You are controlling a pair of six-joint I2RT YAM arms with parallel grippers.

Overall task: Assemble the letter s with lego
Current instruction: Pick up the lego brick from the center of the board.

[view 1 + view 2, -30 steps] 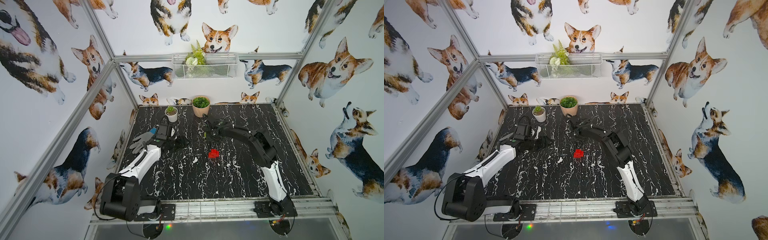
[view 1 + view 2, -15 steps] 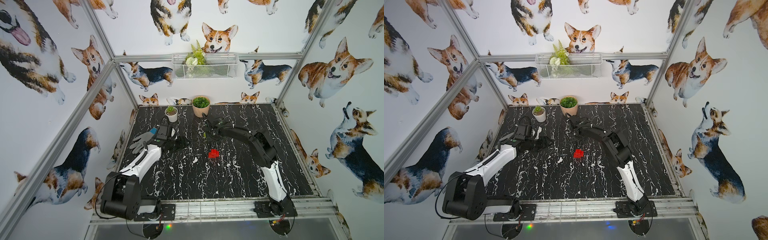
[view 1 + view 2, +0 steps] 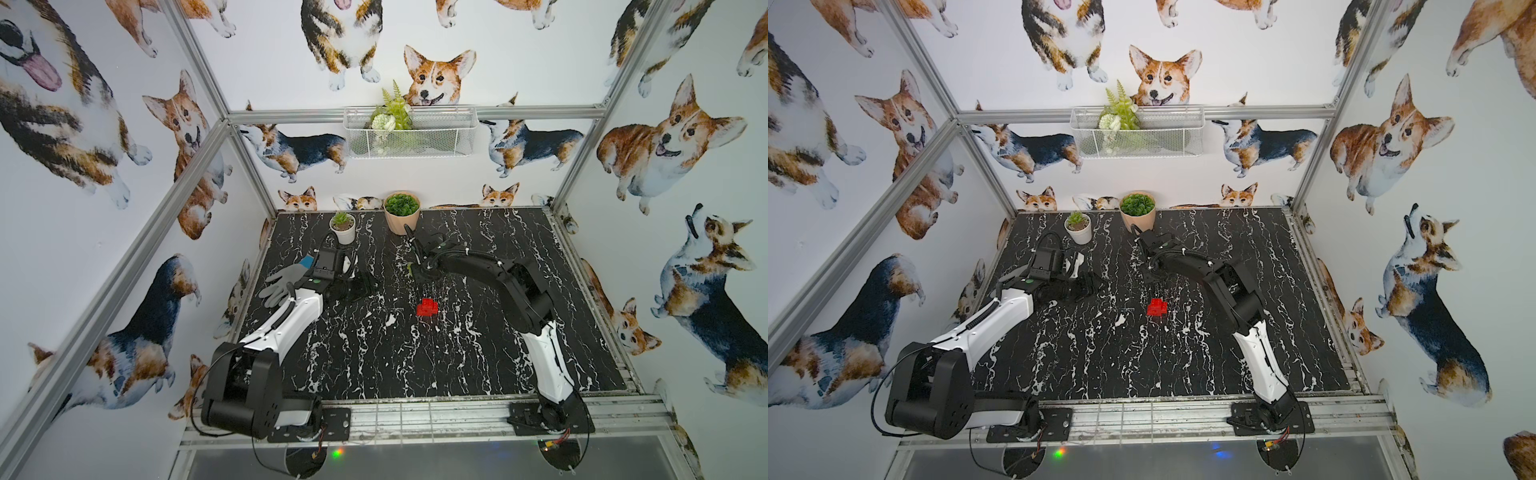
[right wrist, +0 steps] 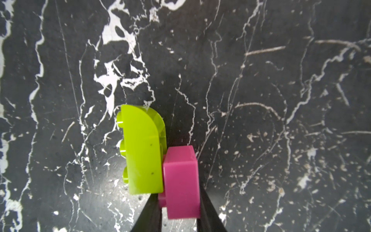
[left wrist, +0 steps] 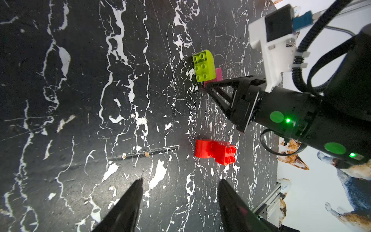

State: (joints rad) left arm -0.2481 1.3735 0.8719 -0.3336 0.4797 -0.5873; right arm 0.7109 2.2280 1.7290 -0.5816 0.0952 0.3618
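Because the red cluster (image 5: 214, 151) is lying loose near the table's (image 3: 374, 365) middle, with the left gripper (image 5: 180, 190) hanging spread well apart just left of the middle, any pressing on it is likely to be sliding it away. Farther back, the right gripper (image 4: 178, 202) is pinching only the pink brick (image 4: 180, 176), so the green brick (image 4: 143, 148) joined beside it is risking twisting off. Counting: one red cluster, seemingly three bricks; two grippers; one pink, one green; two pots (image 3: 401, 216) standing at the back edge.
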